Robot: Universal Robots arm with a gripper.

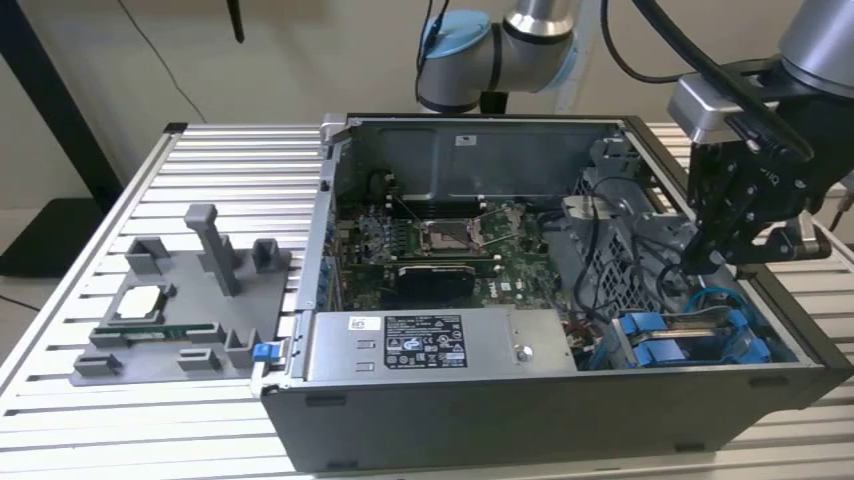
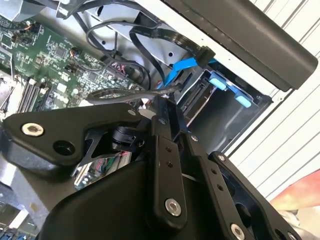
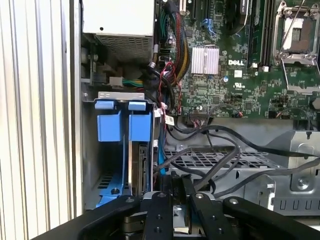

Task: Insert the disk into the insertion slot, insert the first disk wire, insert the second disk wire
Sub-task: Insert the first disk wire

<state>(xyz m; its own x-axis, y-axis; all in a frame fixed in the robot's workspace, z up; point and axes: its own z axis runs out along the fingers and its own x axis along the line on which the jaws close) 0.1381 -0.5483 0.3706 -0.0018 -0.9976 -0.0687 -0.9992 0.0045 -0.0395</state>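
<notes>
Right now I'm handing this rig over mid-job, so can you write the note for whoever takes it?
Gripper: low among the black cables, close to the disk; shut.
Disk: standing in the insertion slot.
Done: disk insertion, apparently.
Left: both disk wires, it seems; the blue wire runs beside the disk, its plug hidden.
</notes>
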